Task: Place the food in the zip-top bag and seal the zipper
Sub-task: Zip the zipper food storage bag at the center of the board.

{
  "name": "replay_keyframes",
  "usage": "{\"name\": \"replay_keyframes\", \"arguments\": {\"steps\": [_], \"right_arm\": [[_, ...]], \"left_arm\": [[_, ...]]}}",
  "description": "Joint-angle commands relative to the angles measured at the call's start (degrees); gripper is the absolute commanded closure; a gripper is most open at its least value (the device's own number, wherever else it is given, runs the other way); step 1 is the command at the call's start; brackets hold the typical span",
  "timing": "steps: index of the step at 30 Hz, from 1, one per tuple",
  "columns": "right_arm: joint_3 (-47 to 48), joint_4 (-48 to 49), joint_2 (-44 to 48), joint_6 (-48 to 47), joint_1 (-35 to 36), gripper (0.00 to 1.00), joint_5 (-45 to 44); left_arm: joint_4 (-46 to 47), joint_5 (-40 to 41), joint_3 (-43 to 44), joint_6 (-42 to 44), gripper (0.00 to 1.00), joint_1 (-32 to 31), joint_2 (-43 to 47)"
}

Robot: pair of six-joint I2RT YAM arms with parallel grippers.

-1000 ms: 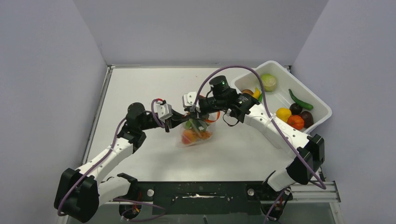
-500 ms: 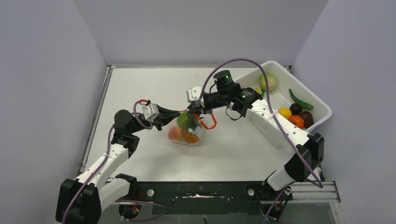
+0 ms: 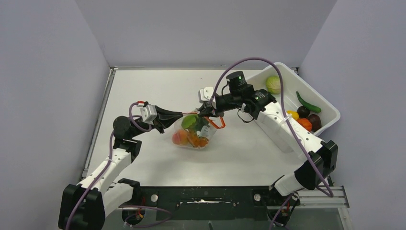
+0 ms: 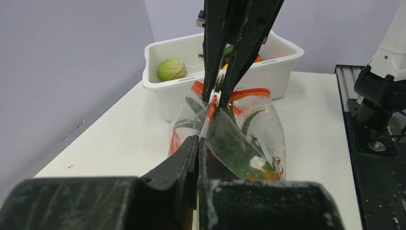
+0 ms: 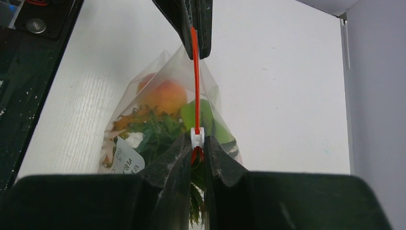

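The zip-top bag [image 3: 195, 136] hangs between both grippers, just above the table. It holds food: a peach [image 5: 165, 96], a green ball [image 5: 191, 114] and leafy greens. The zipper [image 5: 195, 72] runs taut and straight from one gripper to the other. My left gripper [image 3: 182, 115] is shut on the bag's top edge at the zipper's left end; the same gripper [image 4: 198, 142] fills the bottom of the left wrist view. My right gripper [image 5: 197, 143] is shut on the zipper at its white end piece [image 5: 197, 136]. Behind the right fingers the red strip splits in two.
A white tub [image 3: 334, 115] stands at the back right with more food in it: a pale green cabbage [image 3: 273, 84], a long green pepper [image 3: 307, 102], orange and dark fruits. The right forearm [image 3: 282, 124] passes in front of the tub. Grey walls enclose the table.
The right jaws have closed on the zipper's white end piece and moved right. The left gripper pulled left with the bag's edge. The zipper is now stretched straight.
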State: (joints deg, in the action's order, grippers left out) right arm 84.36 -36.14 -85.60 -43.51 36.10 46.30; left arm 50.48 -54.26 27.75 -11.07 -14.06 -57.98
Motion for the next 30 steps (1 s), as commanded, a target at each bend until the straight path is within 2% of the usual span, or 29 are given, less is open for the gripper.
{"name": "replay_keyframes", "arguments": {"steps": [1,4,5,6,7,12,22,26,30], "right_arm": [[-1.6,-3.5,4.9,1.2,-4.5,1.00,-4.5],[-1.5,-3.5,5.0,1.6,-4.1,1.00,-2.8],[-1.2,-3.4,4.8,1.7,-3.8,1.00,-2.3],[-0.8,-3.4,4.6,1.9,-3.3,1.00,-2.3],[-0.4,-3.5,4.1,1.8,-2.7,1.00,-2.5],[1.3,-3.6,2.4,2.0,-0.5,1.00,-3.2],[4.4,-3.2,-0.5,3.5,3.0,1.00,-5.8],[4.7,-2.9,-1.2,4.5,3.6,1.00,-6.8],[5.1,-2.5,-1.9,6.0,3.2,1.00,-8.5]], "left_arm": [[5.2,1.8,0.4,-1.2,1.00,2.8,1.9],[1.0,0.0,2.4,0.0,1.00,2.8,0.5],[-0.3,-0.6,2.8,0.4,0.92,2.8,0.2],[-0.7,-1.1,2.9,0.4,0.79,2.7,-0.1],[-0.7,-1.4,3.0,0.3,0.72,2.6,-0.2],[-2.9,-2.6,4.8,1.5,0.59,-0.4,-2.0],[-16.2,-0.8,9.7,12.2,0.58,-7.3,-7.0],[-17.2,-0.5,11.7,12.9,0.59,-7.7,-7.4],[-19.1,-1.9,11.5,12.8,0.56,-7.8,-5.2]]}}
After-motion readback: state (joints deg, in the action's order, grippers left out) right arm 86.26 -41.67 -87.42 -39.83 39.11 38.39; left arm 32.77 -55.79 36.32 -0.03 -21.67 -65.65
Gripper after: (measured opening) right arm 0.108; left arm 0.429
